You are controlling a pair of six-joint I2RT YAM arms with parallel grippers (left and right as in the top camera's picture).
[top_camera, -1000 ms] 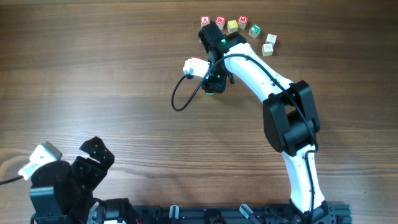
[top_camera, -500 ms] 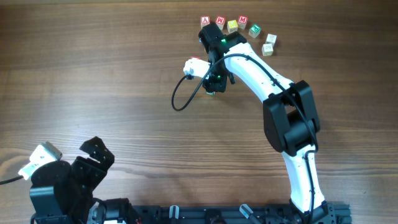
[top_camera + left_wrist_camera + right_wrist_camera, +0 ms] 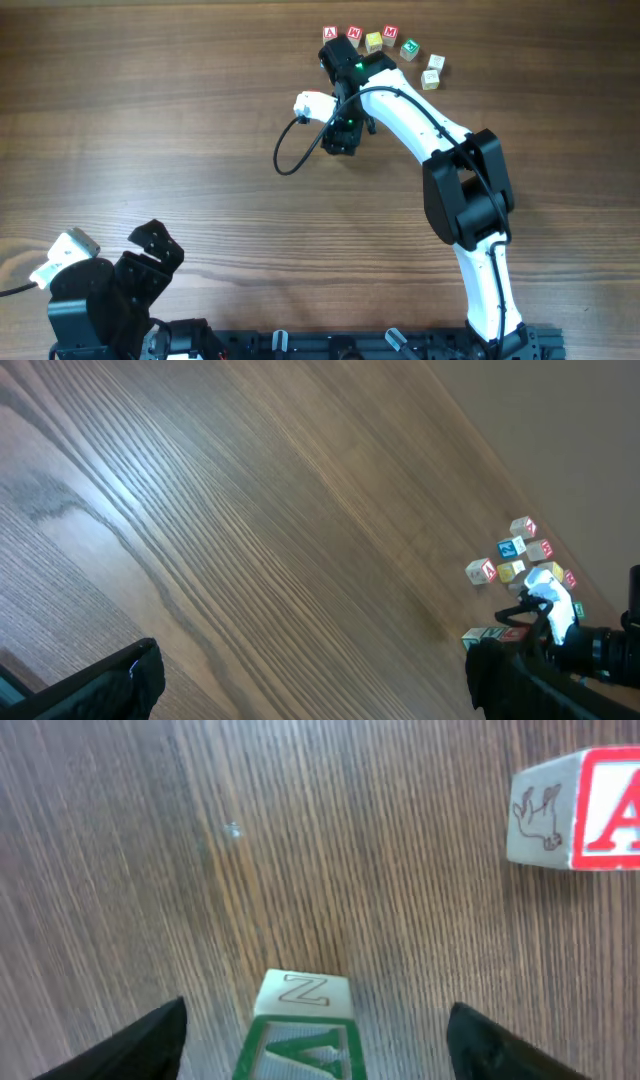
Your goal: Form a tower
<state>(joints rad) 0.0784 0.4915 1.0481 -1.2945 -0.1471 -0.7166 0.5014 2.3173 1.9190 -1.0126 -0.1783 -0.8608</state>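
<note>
A: The right end effector [image 3: 315, 1012] stands wide open, gripping nothing; the tower [image 3: 300, 1025] sits between its fingers, untouched.
B: Lifting away crooked, a finger could clip it and topple the cubes.

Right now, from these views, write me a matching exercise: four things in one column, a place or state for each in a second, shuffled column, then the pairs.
Things
1. green-print letter cube
2. red A cube
3. left gripper
4. black cable

Places or states
a. curls in a loop left of the right wrist
b. open, near the table's front left corner
c. inside the open right gripper, touching neither finger
d. leftmost in the far row of cubes

Pairs: 1-c, 2-d, 3-b, 4-a
</note>
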